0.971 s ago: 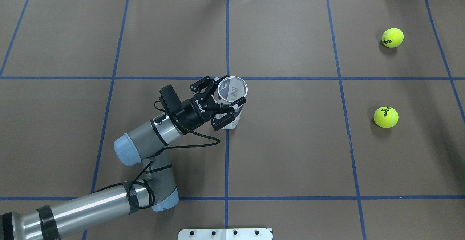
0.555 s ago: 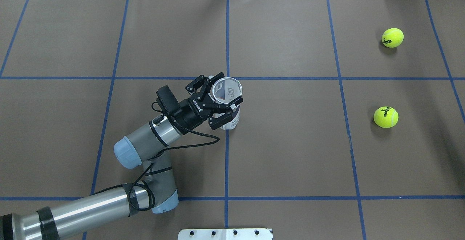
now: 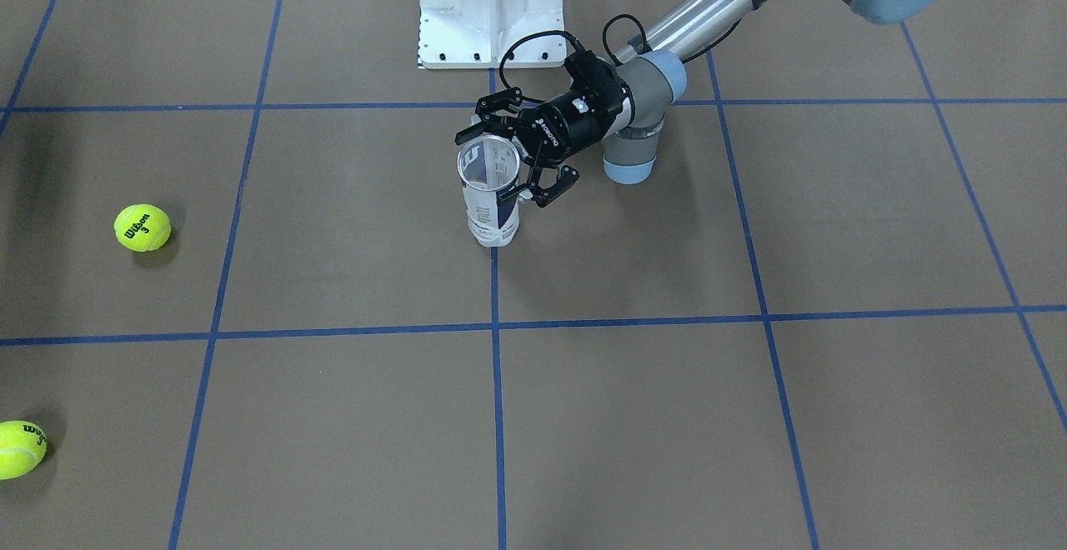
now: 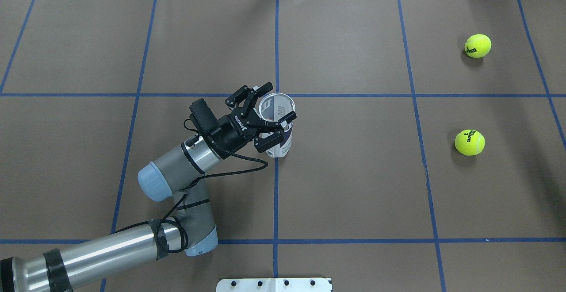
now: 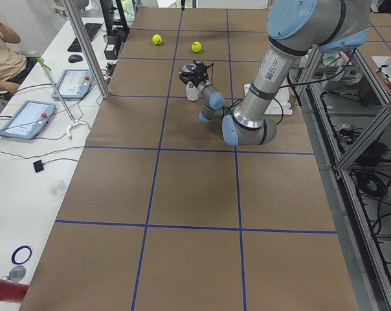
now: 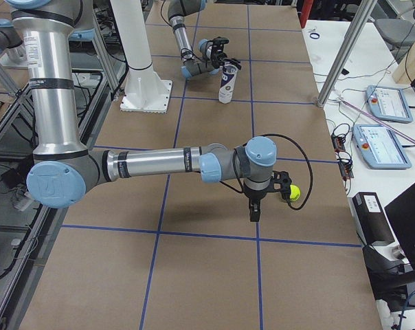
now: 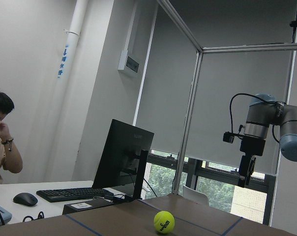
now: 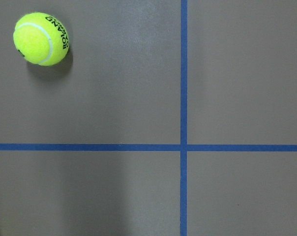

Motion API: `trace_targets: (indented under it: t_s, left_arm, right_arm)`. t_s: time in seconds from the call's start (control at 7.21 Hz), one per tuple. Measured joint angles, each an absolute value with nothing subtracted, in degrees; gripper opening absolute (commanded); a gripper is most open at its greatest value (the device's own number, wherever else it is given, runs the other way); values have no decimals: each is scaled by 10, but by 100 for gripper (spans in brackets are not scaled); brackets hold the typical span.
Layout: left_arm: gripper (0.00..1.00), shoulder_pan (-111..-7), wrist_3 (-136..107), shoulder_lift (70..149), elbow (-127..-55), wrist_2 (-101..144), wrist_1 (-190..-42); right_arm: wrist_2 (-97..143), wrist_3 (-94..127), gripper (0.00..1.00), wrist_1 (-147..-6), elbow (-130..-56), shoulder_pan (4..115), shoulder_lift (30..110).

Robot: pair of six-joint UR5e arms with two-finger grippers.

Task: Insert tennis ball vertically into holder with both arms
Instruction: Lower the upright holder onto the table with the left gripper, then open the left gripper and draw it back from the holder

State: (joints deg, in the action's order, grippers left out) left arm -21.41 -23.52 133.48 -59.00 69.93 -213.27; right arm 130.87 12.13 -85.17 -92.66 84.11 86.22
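Note:
The holder (image 4: pixel 281 144) is a clear can with a white-and-navy label. It stands upright near the table's middle and is empty; it also shows in the front view (image 3: pixel 492 217). My left gripper (image 4: pixel 279 101) reaches in from the side, with its jaws open around the can just below the metal rim (image 3: pixel 492 165). Two yellow tennis balls (image 4: pixel 469 142) (image 4: pixel 477 45) lie far to the right. My right gripper (image 6: pixel 254 210) hangs high above the table's right end, pointing down. I cannot tell whether it is open. A ball (image 8: pixel 40 38) lies on the table below it.
The white pedestal (image 3: pixel 488 0) stands at the table's near edge behind the holder. Blue tape lines cross the brown table (image 4: pixel 353 186). An operators' desk with tablets (image 6: pixel 383 103) runs along the far side. A person (image 7: pixel 1 128) sits there.
My left gripper has swung a little to the left and brought the holder's rim back from a rightward tilt to upright. The base stayed in place. The balls have not moved.

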Motion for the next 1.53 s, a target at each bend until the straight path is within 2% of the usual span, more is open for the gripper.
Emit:
trace_targets:
  t_s: [0.69, 1.25, 1.53]
  left_arm:
    - [99, -239, -236, 1295, -673, 737, -2071]
    - [99, -272, -236, 1185, -845, 862, -1901]
    - [99, -294, -236, 1152, -882, 924, -1855]
  right_arm:
    - [1309, 121, 100, -852, -927, 841, 862]
    - [1309, 122, 100, -852, -926, 841, 862]
    - [1309, 121, 100, -852, -926, 841, 862]
